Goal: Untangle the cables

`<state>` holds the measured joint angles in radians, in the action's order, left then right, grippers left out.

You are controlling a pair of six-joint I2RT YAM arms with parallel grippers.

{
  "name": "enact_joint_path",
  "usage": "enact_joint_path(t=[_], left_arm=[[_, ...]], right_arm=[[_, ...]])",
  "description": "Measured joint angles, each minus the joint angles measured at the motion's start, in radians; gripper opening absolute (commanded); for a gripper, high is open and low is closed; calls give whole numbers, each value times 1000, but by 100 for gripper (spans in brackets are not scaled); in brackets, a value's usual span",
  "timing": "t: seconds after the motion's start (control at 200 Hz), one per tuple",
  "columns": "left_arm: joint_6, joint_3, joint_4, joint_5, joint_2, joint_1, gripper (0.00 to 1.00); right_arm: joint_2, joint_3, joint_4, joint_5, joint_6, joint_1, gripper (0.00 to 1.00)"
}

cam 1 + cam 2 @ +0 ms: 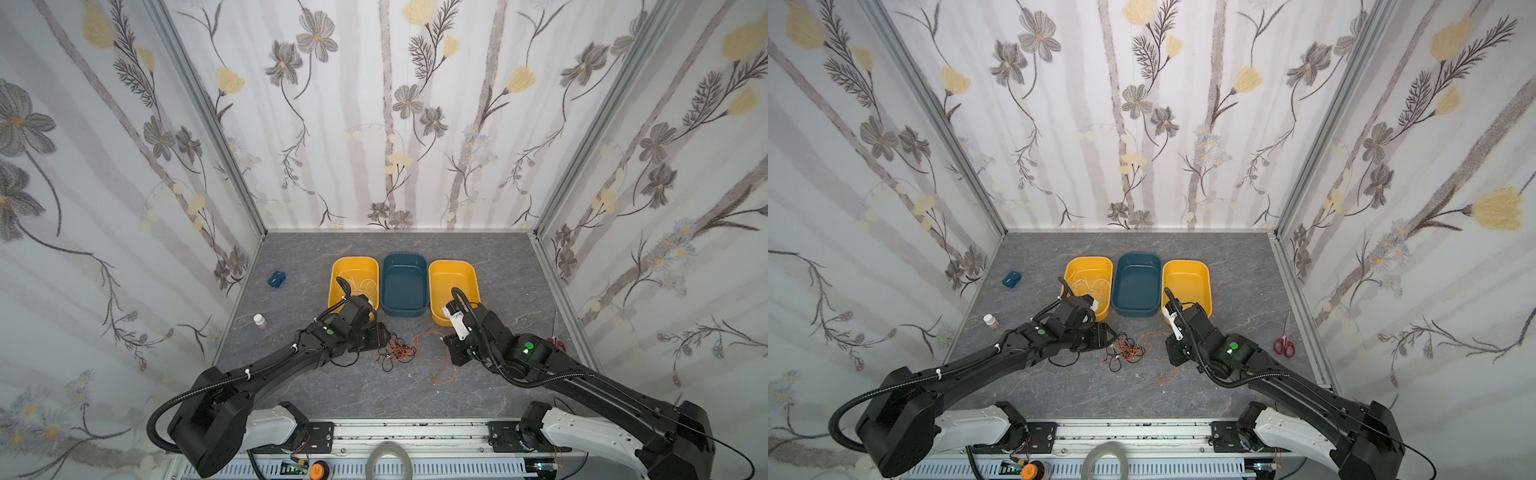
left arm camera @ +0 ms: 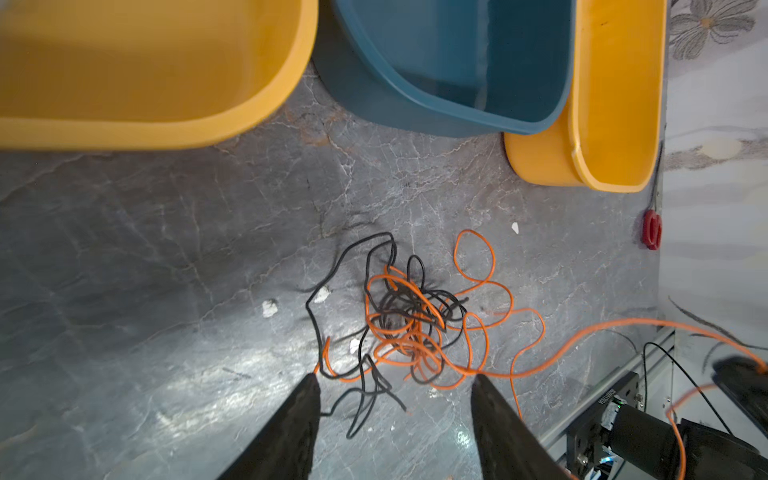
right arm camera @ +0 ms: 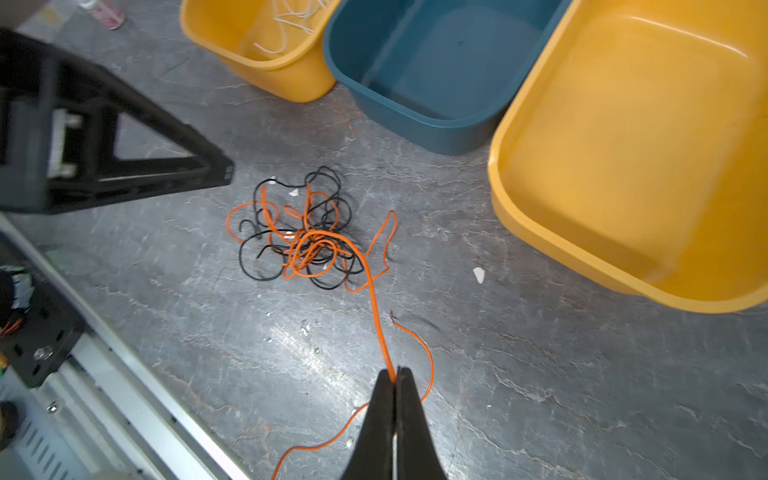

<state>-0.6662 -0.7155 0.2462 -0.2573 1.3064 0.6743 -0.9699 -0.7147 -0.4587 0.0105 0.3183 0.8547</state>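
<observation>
Left end effector (image 2: 395,380): spread, empty, at the edge of the tangle (image 2: 407,320).
Right end effector (image 3: 395,370): pressed together, pinching the orange cable (image 3: 376,307).
Bearing: in a top view we placed the tangle (image 1: 397,353) on the bench (image 1: 332,395) at 5 o'clock of the left, 9 o'clock of the right; left nearer.
Axis: the orange strand ran 9-to-3.
Count: we counted one orange, one black cable (image 3: 240,259); white cables (image 3: 286,16) in a yellow bin (image 3: 291,79), number unclear.

Two yellow bins (image 1: 355,260) (image 1: 453,262), one blue bin (image 1: 405,256), two claws (image 2: 395,377) (image 3: 395,372), one tangle of cables (image 1: 399,351), one scissors (image 1: 1284,345), one bottle (image 1: 260,321), one box (image 1: 276,279)
</observation>
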Motion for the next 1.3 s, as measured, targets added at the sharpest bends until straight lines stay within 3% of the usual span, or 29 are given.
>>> enact_joint_path(t=[0.24, 0.375, 0.54, 0.685, 0.749, 1.034, 1.299], left_arm=[[57, -86, -36, -66, 186, 27, 63], [66, -121, -46, -89, 258, 61, 47], [64, -135, -43, -78, 335, 88, 35], [54, -135, -42, -47, 353, 92, 10], [42, -135, -38, -19, 352, 92, 5], [-29, -85, 3, 122, 244, 59, 4], [-122, 37, 4, 198, 55, -6, 7]], right_arm=[[52, 37, 39, -56, -17, 12, 0], [45, 44, 39, -56, -17, 16, 0], [44, 45, 39, -50, -18, 19, 0], [68, 38, 29, -29, -21, 19, 0], [93, 35, 27, -19, -22, 19, 0], [221, 34, -11, 70, -32, 19, 0], [230, 3, -71, 185, -31, 18, 0]])
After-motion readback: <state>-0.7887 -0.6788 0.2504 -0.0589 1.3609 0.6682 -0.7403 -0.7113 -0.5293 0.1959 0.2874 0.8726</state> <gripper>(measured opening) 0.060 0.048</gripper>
